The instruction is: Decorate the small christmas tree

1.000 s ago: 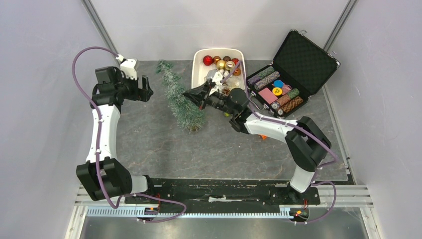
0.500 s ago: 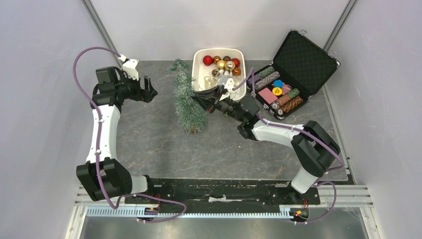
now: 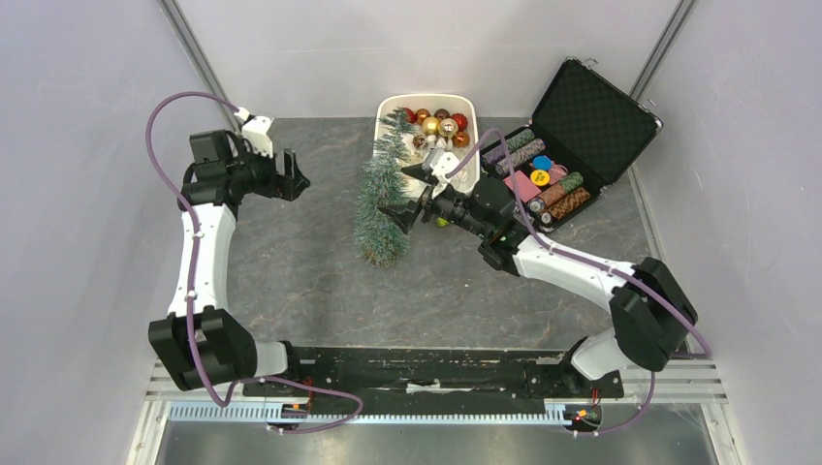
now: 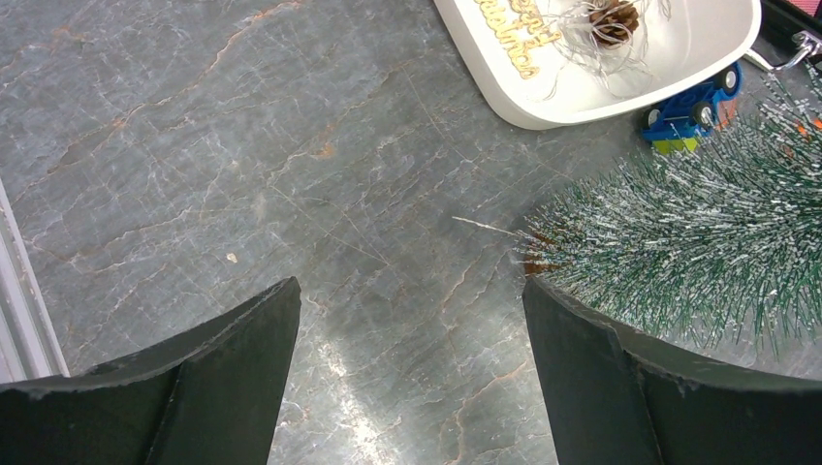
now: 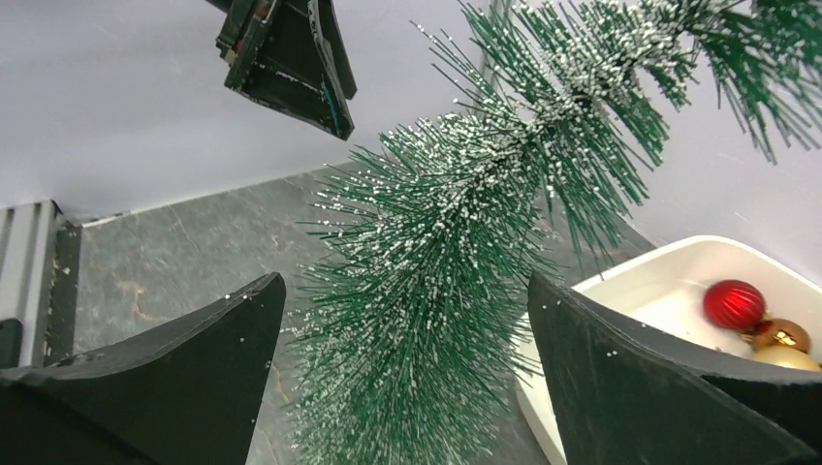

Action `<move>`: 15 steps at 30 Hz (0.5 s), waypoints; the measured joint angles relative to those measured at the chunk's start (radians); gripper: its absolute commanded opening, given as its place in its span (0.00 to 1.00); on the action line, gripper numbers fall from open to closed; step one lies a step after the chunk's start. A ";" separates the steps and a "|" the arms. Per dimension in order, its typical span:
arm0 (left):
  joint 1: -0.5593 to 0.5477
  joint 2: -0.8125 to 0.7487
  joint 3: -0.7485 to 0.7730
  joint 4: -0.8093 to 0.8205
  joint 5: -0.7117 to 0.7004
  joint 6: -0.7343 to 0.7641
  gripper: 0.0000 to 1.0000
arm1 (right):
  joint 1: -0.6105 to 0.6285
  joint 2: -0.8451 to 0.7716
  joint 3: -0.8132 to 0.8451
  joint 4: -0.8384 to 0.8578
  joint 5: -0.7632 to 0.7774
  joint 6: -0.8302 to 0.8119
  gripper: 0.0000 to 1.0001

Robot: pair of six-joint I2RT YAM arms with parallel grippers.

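The small christmas tree (image 3: 381,205) stands on its base at mid-table, its tip tilted toward the white tray. My right gripper (image 3: 408,194) is open just right of the tree. In the right wrist view the frosted branches (image 5: 456,262) hang between the spread jaws of the right gripper (image 5: 407,281), and neither finger clamps them. My left gripper (image 3: 293,176) hovers open to the tree's left with nothing in it. In its wrist view the left gripper (image 4: 409,286) looks down on bare table, with the tree's lower branches (image 4: 698,252) at the right.
The white tray (image 3: 467,101) at the back holds red and gold baubles (image 3: 441,123), a pinecone (image 4: 614,15) and gold lettering (image 4: 514,34). A blue toy car (image 4: 688,111) lies beside the tray. An open black case of poker chips (image 3: 572,126) sits back right.
My right gripper has gone from shut on the tree to wide open. The tree swung from leaning left to standing, tip now over the tray. The left arm barely moved.
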 measured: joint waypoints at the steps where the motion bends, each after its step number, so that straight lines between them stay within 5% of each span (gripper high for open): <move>1: 0.000 0.001 0.000 0.000 0.000 0.000 0.91 | 0.000 -0.019 0.003 -0.041 0.002 -0.023 0.98; 15: -0.042 0.010 -0.006 -0.001 0.031 -0.011 0.91 | -0.007 -0.143 0.063 -0.454 0.003 -0.233 0.98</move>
